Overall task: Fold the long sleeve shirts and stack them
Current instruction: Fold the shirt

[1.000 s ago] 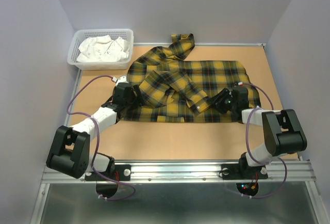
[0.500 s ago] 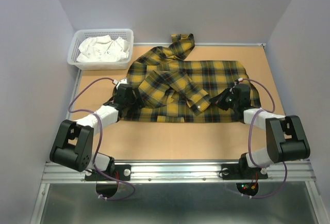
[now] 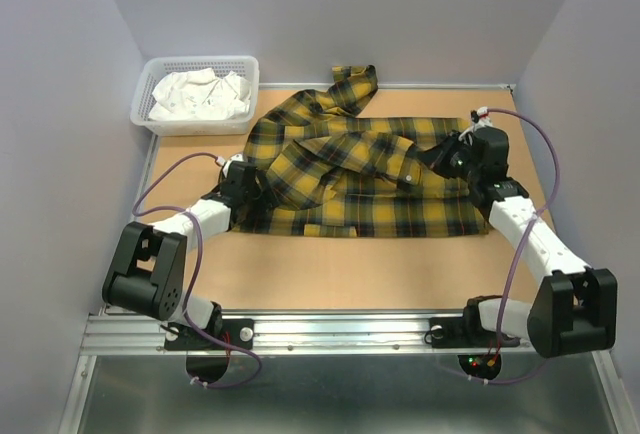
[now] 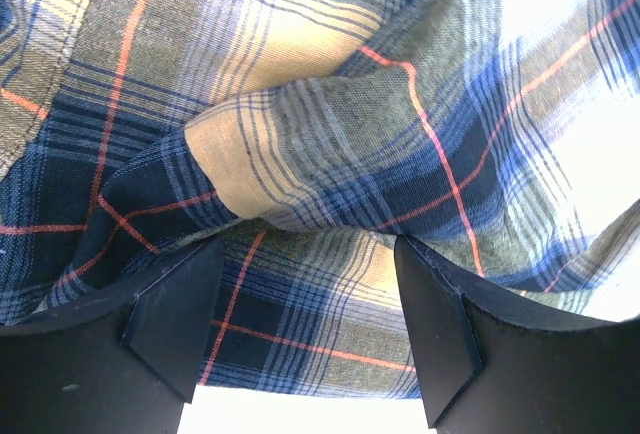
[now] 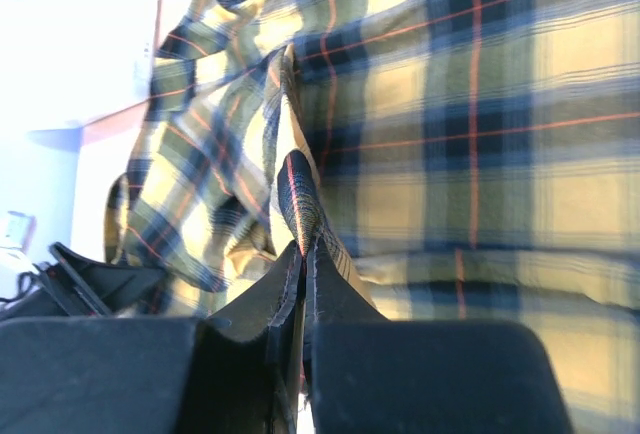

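Note:
One long sleeve shirt [image 3: 370, 184], yellow flannel with dark plaid and thin red lines, lies spread on the brown table with a sleeve folded across its front. My left gripper [image 3: 262, 191] is open at the shirt's left edge. In the left wrist view its jaws [image 4: 308, 264] stand apart with bunched plaid cloth [image 4: 330, 154] between and beyond them. My right gripper [image 3: 438, 159] is over the shirt's right half, shut on a pinched fold of the shirt. In the right wrist view [image 5: 304, 254] the fold rises from the closed jaws, with the shirt [image 5: 480, 104] spread behind it.
A white plastic basket [image 3: 243, 94] holding white cloth stands at the back left corner. One shirt sleeve [image 3: 352, 84] runs up to the back wall. Bare brown table [image 3: 340, 269] lies between the shirt and the arm bases. Grey walls close in on three sides.
My right gripper has moved back and to the right with the fold of shirt in it, pulling the sleeve across the front. My left gripper has shifted only slightly at the left edge.

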`<state>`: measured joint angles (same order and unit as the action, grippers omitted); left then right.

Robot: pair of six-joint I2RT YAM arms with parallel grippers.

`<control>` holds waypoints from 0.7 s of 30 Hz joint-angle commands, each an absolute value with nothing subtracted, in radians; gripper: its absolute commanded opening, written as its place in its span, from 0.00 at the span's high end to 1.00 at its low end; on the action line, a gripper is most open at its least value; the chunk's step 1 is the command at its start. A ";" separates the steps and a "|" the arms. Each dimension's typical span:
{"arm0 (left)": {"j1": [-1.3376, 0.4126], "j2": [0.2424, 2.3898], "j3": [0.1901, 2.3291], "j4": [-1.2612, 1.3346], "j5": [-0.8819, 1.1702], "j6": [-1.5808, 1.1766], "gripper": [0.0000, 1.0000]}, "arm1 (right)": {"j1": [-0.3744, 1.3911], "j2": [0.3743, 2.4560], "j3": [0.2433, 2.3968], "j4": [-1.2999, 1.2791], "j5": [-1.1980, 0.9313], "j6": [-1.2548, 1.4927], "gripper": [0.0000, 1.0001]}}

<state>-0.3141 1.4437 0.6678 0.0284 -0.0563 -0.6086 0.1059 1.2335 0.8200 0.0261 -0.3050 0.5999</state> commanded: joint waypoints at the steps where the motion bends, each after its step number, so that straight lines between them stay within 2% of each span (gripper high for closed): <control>1: -0.298 1.471 0.681 -0.032 -0.074 -0.629 0.19 | 0.107 1.164 0.919 -0.135 -0.215 0.514 1.00; 13: -0.273 1.474 0.672 -0.038 -0.067 -0.667 0.19 | 0.091 1.034 1.008 -0.359 -0.014 0.400 0.99; 21: -0.270 1.450 0.680 -0.047 -0.055 -0.693 0.19 | 0.081 1.028 1.081 -0.446 -0.035 0.405 0.99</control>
